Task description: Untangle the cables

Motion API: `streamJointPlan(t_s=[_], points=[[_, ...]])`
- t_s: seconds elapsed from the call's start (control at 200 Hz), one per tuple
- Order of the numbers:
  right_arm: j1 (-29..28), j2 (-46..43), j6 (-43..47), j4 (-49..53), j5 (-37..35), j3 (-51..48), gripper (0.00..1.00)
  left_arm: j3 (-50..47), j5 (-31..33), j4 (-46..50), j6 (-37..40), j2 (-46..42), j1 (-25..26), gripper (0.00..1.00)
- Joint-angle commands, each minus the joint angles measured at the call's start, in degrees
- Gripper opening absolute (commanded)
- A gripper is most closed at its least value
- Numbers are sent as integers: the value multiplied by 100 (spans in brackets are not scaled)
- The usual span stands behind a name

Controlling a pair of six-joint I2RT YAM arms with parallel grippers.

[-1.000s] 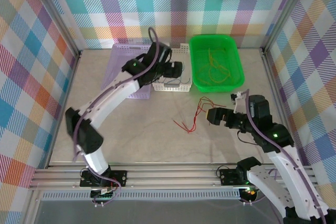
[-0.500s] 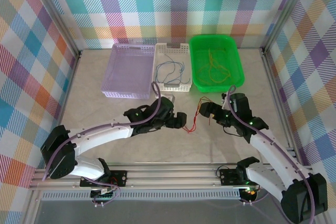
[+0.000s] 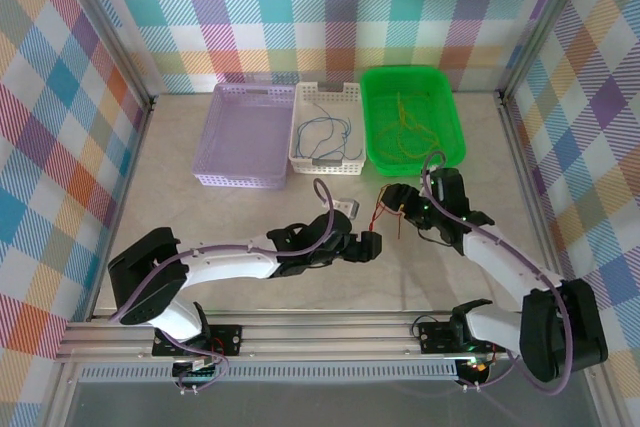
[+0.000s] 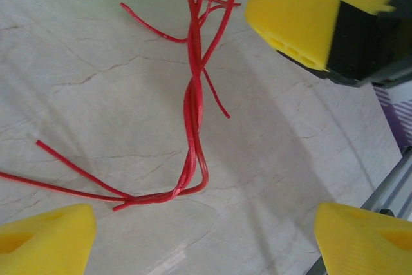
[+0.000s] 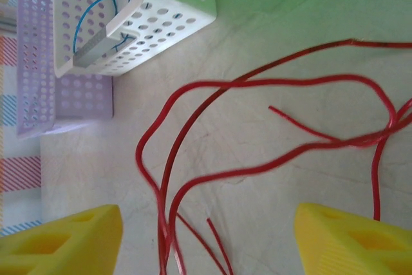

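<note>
Marbled tabletop (image 4: 90, 56), red cables (image 4: 195, 104) free between wide-set left fingers (image 4: 45, 239)

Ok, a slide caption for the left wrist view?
Left gripper, jaws open, poised over twisted red cables on the marbled table.

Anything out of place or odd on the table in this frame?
Yes: thin red wires lie twisted together, loose on the beige stone-patterned tabletop, outside the white perforated basket and the green plastic tray.

Two arms: left arm (image 3: 230, 262), right arm (image 3: 505, 257); three baskets: purple basket (image 3: 245, 181), white basket (image 3: 325, 166), green basket (image 3: 412, 72); one red cable bundle (image 4: 193, 114).
</note>
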State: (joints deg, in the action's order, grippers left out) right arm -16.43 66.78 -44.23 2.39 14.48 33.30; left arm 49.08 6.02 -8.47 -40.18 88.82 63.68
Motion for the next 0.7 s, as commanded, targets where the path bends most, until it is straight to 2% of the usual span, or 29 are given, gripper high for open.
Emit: streamJointPlan(t_s=[0.0, 0.07, 0.32, 0.485, 0.695], points=[[73, 237, -86, -506, 128, -86, 63, -281, 78, -699, -193, 66, 77, 86], [114, 396, -137, -650, 216, -108, 58, -480, 83, -1001, -291, 60, 83, 85], [140, 544, -211, -1048, 170, -91, 53, -997, 32, -1690, -396, -8, 92, 84], [140, 882, -227, -1269, 282, 38, 36, -1202, 54, -1887, -395, -115, 109, 84], [148, 1250, -372, -1710, 495, -12, 31, -1439, 240, -1907, -379, -367, 110, 83]])
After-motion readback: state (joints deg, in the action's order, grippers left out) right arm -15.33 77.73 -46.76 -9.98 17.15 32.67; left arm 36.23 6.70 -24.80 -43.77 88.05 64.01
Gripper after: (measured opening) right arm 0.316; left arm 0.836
